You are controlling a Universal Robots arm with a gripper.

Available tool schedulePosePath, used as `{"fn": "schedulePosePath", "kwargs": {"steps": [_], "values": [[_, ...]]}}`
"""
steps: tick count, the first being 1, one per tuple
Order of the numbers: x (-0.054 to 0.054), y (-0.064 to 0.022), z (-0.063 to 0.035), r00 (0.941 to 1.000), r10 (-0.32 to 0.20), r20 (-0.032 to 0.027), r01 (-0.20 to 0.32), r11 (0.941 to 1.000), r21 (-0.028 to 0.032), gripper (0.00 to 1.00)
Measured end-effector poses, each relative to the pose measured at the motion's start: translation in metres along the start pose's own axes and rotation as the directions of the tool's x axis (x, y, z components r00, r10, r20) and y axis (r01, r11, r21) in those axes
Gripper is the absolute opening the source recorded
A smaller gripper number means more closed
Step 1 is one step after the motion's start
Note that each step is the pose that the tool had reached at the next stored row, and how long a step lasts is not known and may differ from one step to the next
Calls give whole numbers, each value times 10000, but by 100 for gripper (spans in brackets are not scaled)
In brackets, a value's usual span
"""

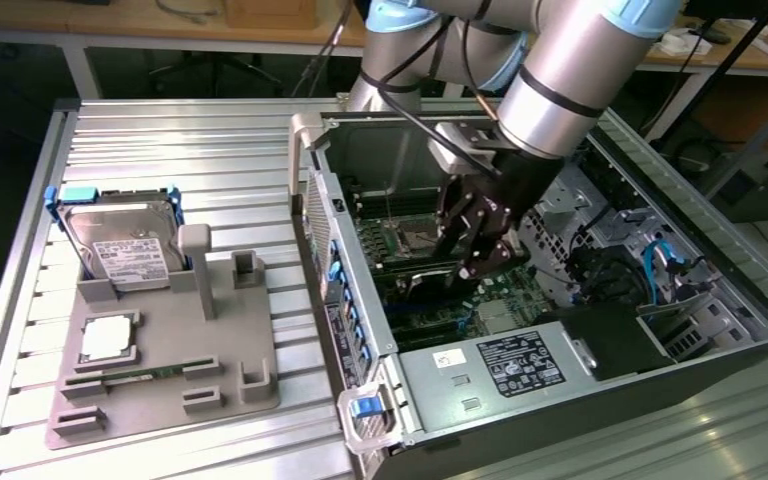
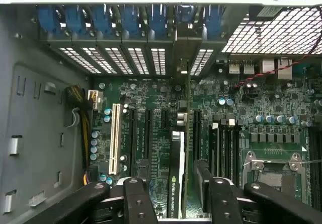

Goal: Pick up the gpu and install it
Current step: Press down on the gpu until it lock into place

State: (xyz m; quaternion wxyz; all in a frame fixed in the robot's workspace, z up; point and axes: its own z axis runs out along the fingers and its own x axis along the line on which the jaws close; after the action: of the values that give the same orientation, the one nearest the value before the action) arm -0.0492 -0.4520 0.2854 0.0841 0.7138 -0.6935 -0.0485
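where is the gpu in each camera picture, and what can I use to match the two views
Exterior view: the gpu is inside the open computer case, a dark edge-on card just below the gripper, over the motherboard.
Wrist view: the gpu stands on edge between the jaws, running toward the rear slot covers.
Shared landmark: the green motherboard, seen under the card in both views.

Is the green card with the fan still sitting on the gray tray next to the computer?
No, the gpu stands on edge inside the computer case, between the gripper fingers.
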Motion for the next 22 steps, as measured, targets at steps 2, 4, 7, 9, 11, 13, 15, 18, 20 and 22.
{"fn": "schedulePosePath", "kwargs": {"steps": [2, 4, 7, 9, 11, 13, 15, 18, 20, 22], "values": [[-18, -7, 33, 10000, 76, 14, -76, 10000, -4, 48], [-49, -19, 87, 9999, 170, 33, -170, 9999, -8, 48], [-83, -26, 143, 9996, 274, 51, -274, 9996, -14, 48], [-86, -20, 164, 9995, 316, 61, -316, 9995, -17, 48], [-87, -10, 181, 9993, 361, 84, -361, 9993, -19, 48], [-88, -5, 202, 9991, 420, 105, -420, 9991, -21, 48], [-90, 2, 226, 9988, 476, 115, -475, 9989, -25, 48], [-91, 19, 259, 9983, 566, 130, -566, 9984, -31, 48], [-91, 19, 259, 9983, 567, 131, -567, 9984, -31, 48], [-92, 19, 259, 9983, 568, 132, -567, 9984, -30, 48]]}}
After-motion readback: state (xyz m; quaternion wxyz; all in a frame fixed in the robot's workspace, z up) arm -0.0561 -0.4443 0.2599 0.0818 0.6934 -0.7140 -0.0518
